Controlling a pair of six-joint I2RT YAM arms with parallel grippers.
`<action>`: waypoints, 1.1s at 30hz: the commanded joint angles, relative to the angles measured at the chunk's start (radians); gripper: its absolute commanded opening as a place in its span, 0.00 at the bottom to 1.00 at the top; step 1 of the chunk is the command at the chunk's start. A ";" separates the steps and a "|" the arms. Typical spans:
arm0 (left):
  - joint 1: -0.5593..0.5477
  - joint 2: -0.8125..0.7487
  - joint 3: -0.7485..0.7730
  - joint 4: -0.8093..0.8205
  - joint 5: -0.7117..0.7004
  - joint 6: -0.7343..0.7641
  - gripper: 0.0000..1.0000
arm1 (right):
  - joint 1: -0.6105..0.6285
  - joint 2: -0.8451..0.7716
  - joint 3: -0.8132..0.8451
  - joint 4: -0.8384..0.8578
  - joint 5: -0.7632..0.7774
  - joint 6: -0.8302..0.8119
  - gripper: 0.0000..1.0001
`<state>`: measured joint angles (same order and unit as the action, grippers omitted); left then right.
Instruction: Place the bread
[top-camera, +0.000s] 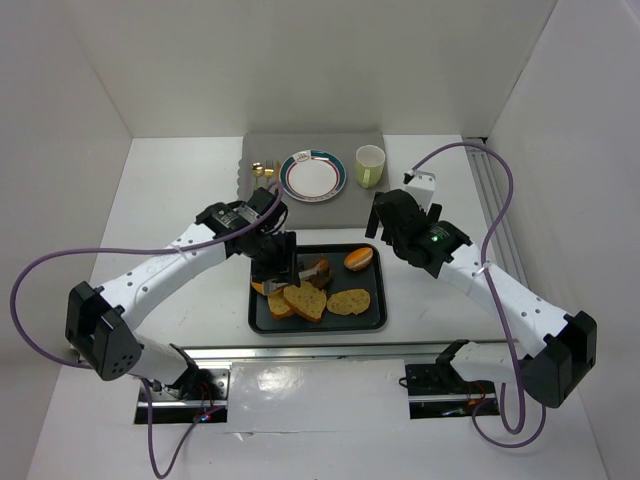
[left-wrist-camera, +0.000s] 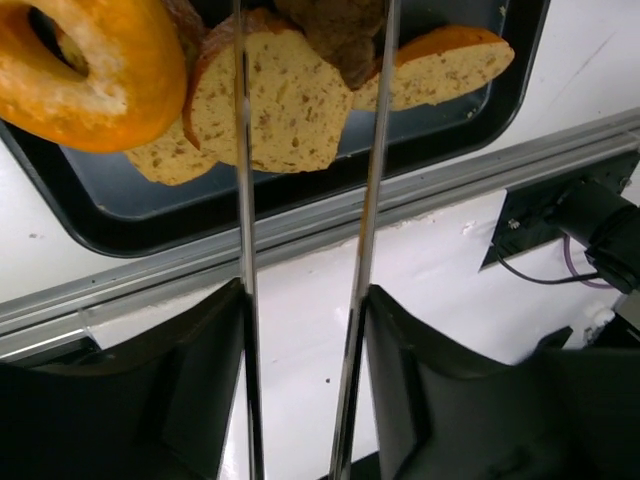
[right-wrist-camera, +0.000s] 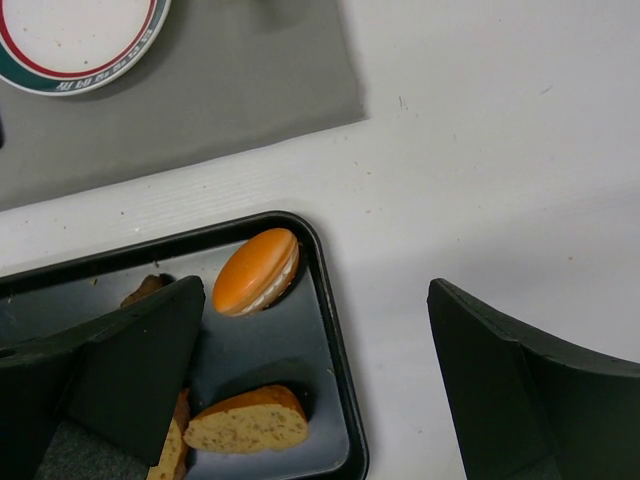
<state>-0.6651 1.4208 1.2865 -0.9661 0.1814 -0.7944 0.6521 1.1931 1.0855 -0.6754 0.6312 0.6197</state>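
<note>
1. The white table (top-camera: 180, 200) carried a grey mat (top-camera: 262, 148) at its far edge and a black tray (top-camera: 379, 305) by the middle of its near edge.
2. The left arm (top-camera: 170, 262) reached up from the near left and inward, its wrist bent down over the tray's far left part.
3. The right arm (top-camera: 500, 290) leaned inward from the near right, its wrist just past the tray's far right corner.
4. The bread (top-camera: 305, 300) lay in the tray: slices (top-camera: 349, 301) toward the near edge, a ring doughnut (left-wrist-camera: 80, 70) by the left edge, an orange bun (top-camera: 359, 260) in the far right corner and a dark lump (left-wrist-camera: 335, 30) mid-tray.
5. The left gripper (top-camera: 288, 266) hung over the slices with its thin fingers (left-wrist-camera: 245, 250) apart and the dark lump between them. The tips were cut off, so we could not tell whether they gripped it.
6. The right gripper (right-wrist-camera: 318, 300) gaped wide and held nothing, with the orange bun well below it, off to one side.
</note>
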 joint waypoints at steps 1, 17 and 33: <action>0.004 0.013 0.000 0.018 0.078 -0.025 0.58 | 0.000 -0.015 -0.004 0.002 0.018 0.008 1.00; 0.097 -0.039 0.191 -0.039 -0.028 0.099 0.13 | 0.000 0.014 -0.022 0.042 -0.001 -0.012 1.00; 0.355 0.530 0.718 0.227 -0.033 0.215 0.10 | 0.000 0.045 0.005 0.011 0.087 -0.031 1.00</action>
<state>-0.3252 1.8473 1.9278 -0.8246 0.1333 -0.6201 0.6521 1.2373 1.0702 -0.6594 0.6441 0.5999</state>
